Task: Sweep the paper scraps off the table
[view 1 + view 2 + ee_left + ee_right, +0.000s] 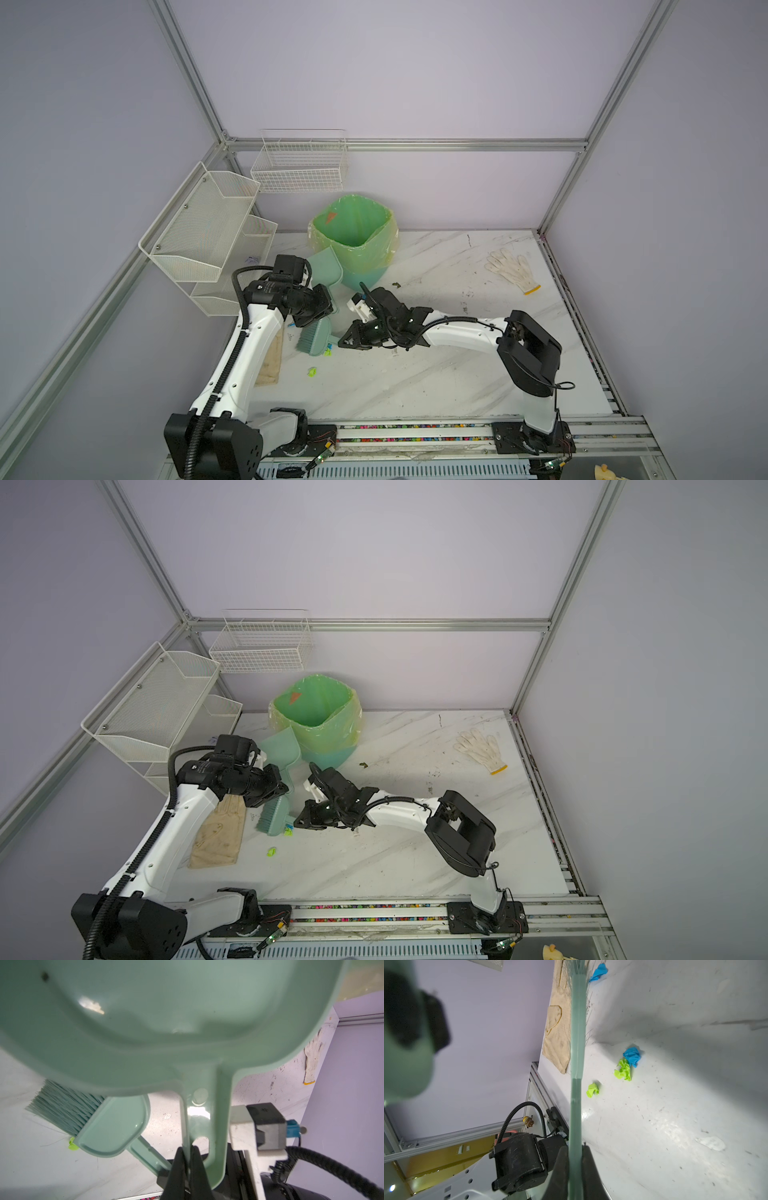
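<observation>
1. Mint-green plastic fills both grips. Our left tool (187, 1159) is pinched narrow on the edge of the handle of the dustpan (326, 266), and our right tool (576, 1152) is clamped narrow on the flat handle of the brush (312, 338).
2. The paper scraps (627, 1064) that we can see lie on the left part of the bench (436, 374). A blue wad and a yellow-green wad touch each other, and another yellow-green one lies near them. A second blue one sits by the bristles.
3. The dustpan hangs raised and tilted beside the lined bin (353, 232), well off the bench. We judge the step in hand to be bringing it down for a gather.
4. To do it well, we should set the pan's front lip flat on the bench just beyond the wads, leaving no gap for paper to slip under.
5. We should draw the bristles toward that lip in short, light strokes, because wads this light will likely skip if flicked.
6. We should keep the bristles off the tan cloth (220, 837), which could drag along.
</observation>
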Controlling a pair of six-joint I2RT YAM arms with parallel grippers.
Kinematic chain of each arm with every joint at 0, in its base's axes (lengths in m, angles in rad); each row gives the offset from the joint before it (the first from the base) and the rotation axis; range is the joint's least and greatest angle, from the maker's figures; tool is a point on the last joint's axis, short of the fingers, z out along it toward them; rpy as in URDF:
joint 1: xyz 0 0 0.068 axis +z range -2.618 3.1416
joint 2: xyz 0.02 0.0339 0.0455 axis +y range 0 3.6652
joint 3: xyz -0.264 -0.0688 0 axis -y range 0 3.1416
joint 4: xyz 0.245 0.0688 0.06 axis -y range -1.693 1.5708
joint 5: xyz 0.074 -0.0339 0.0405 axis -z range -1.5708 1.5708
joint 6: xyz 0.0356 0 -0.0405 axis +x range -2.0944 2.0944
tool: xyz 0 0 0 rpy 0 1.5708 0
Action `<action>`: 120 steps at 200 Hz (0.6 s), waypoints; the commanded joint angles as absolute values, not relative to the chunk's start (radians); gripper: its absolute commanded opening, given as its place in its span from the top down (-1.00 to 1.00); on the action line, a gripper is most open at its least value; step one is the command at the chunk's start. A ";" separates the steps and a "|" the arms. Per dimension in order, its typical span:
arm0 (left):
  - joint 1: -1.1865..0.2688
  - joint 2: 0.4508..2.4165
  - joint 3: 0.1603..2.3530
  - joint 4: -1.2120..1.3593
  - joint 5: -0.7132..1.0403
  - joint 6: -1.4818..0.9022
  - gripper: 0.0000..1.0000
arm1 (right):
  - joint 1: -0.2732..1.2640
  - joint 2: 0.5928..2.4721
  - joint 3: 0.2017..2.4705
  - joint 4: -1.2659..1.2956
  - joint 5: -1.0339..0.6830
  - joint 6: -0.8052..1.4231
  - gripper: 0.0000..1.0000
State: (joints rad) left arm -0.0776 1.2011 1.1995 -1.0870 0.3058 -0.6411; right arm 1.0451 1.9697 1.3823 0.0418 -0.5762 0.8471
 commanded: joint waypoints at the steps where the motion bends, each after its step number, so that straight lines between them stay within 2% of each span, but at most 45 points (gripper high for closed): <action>1: -0.071 1.121 1.236 -1.107 0.292 -0.604 1.00 | 1.042 2.017 1.478 0.085 -0.604 0.872 1.00; 120: -0.072 1.087 1.263 -1.233 0.265 -0.571 1.00 | 1.040 2.291 1.744 0.163 -0.606 1.020 1.00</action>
